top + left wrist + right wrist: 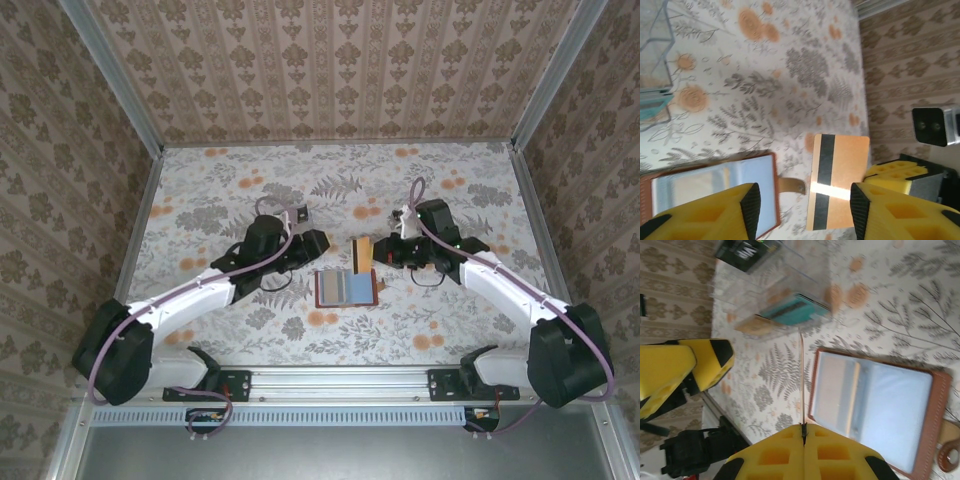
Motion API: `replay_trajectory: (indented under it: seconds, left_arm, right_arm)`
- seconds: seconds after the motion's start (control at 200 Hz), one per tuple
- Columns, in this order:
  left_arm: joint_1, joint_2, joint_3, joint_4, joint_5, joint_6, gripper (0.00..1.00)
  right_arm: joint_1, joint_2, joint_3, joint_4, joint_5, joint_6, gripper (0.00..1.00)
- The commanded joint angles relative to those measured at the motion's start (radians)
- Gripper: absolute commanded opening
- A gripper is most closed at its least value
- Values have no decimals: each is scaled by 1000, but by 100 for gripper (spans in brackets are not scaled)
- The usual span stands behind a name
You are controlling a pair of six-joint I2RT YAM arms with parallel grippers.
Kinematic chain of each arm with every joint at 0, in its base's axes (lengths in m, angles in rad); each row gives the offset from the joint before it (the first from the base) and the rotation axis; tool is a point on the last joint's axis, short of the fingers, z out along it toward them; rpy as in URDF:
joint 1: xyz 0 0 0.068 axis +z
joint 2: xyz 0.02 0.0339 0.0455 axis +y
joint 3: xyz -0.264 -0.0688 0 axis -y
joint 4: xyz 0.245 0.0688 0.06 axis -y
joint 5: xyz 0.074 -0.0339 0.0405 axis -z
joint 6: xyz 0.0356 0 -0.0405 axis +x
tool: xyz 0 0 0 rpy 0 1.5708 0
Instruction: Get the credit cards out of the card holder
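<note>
This was probably a robot lab cell. Patterned wallpaper panels point(330, 70) hung in bare aluminium framing point(115, 75) around a floral tabletop point(220, 185), with a metal mounting rail point(340, 378) along its near edge.

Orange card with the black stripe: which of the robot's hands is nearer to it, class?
Right. The right hand is shut on the edge of the orange card. The left hand stands open on the card's other side, apart from it.

White arm links point(190, 295), black joints point(565, 355); lilac cables point(95, 368); yellow fingers point(705, 215)
</note>
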Motion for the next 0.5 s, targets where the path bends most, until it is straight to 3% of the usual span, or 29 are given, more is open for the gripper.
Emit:
replay_trajectory:
  seconds: [0.0, 0.495]
  left_arm:
    - [15, -20, -34, 112, 54, -55, 50]
    - [5, 49, -46, 306, 141, -128, 39]
  right_arm:
    - [-10, -10, 44, 103, -92, 37, 0]
    - [-10, 45, 50, 287, -194, 163, 0]
